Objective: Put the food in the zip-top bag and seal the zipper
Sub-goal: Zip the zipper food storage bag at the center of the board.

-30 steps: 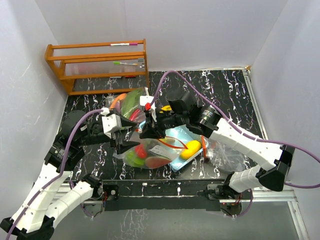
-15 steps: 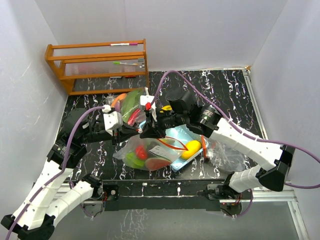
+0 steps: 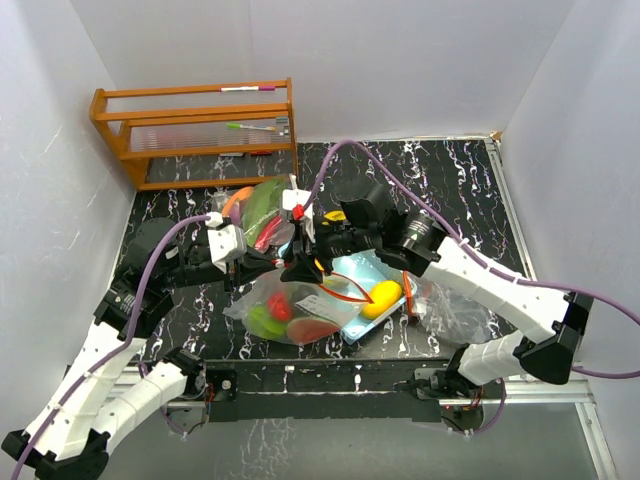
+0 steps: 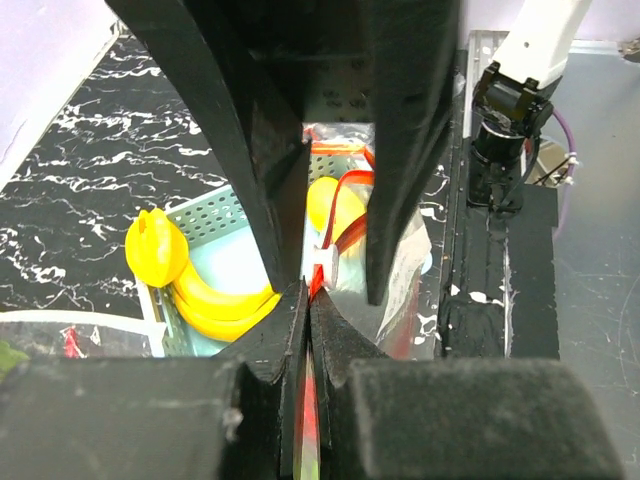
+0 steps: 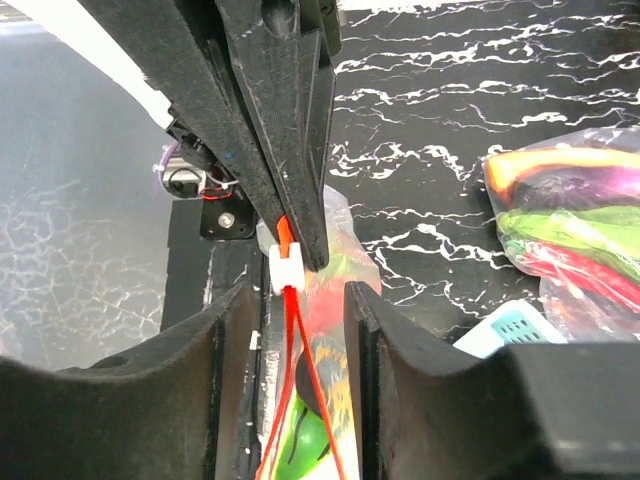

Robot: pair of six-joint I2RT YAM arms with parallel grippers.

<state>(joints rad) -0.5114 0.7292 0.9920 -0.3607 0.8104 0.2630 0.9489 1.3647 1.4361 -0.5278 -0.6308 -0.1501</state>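
Note:
The zip-top bag (image 3: 295, 312) hangs over the table's front with green and red food inside. My left gripper (image 4: 308, 292) is shut on the bag's red zipper strip (image 4: 323, 262), just beside the white slider (image 5: 286, 266). My right gripper (image 5: 298, 300) stands open around the same strip, its pads clear of it. In the top view the left gripper (image 3: 272, 262) and right gripper (image 3: 305, 268) meet tip to tip over the bag's mouth. Yellow bananas (image 4: 205, 300) and a yellow mango (image 3: 382, 298) lie in the light-blue basket (image 3: 362, 325).
A second clear bag (image 3: 262, 210) with green, orange and red pieces lies behind the grippers. A crumpled clear bag (image 3: 455, 315) is under the right arm. A wooden rack (image 3: 195, 130) stands at the back left. White walls close in three sides.
My left gripper shut on the zipper strip. The right gripper, shut before, has now opened around the strip.

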